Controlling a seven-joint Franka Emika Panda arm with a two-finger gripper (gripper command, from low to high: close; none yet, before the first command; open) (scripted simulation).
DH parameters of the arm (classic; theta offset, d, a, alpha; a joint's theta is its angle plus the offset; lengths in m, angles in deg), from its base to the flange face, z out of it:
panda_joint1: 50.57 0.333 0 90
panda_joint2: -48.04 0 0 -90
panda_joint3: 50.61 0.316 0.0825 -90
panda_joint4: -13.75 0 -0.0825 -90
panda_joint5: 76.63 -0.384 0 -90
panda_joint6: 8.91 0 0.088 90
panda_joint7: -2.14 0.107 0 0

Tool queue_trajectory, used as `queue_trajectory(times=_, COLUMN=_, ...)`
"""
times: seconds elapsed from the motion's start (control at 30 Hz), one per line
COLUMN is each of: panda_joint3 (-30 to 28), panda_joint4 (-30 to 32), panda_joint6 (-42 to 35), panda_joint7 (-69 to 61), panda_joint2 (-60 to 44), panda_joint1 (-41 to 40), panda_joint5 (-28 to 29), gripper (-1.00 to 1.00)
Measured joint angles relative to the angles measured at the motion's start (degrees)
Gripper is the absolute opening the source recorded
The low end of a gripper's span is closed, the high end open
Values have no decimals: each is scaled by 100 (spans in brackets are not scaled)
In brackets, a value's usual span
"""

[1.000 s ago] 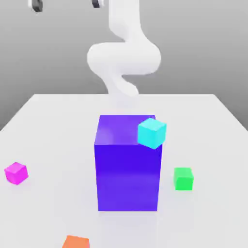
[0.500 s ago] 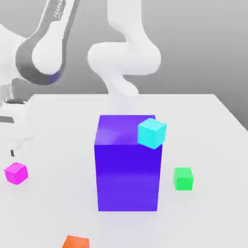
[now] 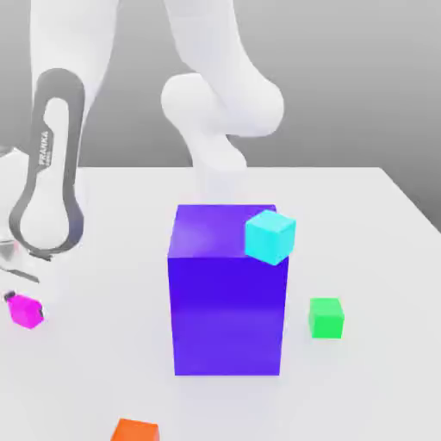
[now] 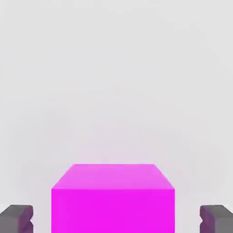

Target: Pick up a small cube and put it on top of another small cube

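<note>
Lying nearest, an orange cube [image 3: 133, 429] sat at the bottom edge of the exterior view. Farther back, at the lower left, the small magenta cube [image 3: 26, 312] rested on the white worktop [image 3: 379, 258] with the hand [image 3: 12, 298] lowered onto it. In the hand view, the hand [image 4: 116, 218] stood spread, its fingertips [image 4: 16, 218] flanking the magenta cube [image 4: 113, 200] with a gap on each side. The small green cube [image 3: 326, 317] lay right of the big blue-purple block [image 3: 226, 301]; a cyan cube [image 3: 270, 237] showed at the block's upper right corner.
</note>
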Motion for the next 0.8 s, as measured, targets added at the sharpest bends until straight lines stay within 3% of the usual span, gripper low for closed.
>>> queue_trajectory(times=0.17, panda_joint3=-68, panda_joint4=17, panda_joint6=-40, panda_joint7=57, panda_joint2=55, panda_joint1=52, panda_joint5=78, gripper=-100)
queue_trajectory(times=0.43, panda_joint3=-1233, panda_joint4=245, panda_joint6=-681, panda_joint7=1228, panda_joint2=1029, panda_joint1=997, panda_joint5=1662, gripper=-100)
queue_trajectory(times=0.63, panda_joint3=-815, panda_joint4=-839, panda_joint6=-750, panda_joint7=1305, panda_joint2=333, panda_joint1=1692, panda_joint5=2250, gripper=-100)
queue_trajectory(times=0.8, panda_joint3=-159, panda_joint4=-1347, panda_joint6=-786, panda_joint7=1183, panda_joint2=146, panda_joint1=2629, panda_joint5=2779, gripper=-100)
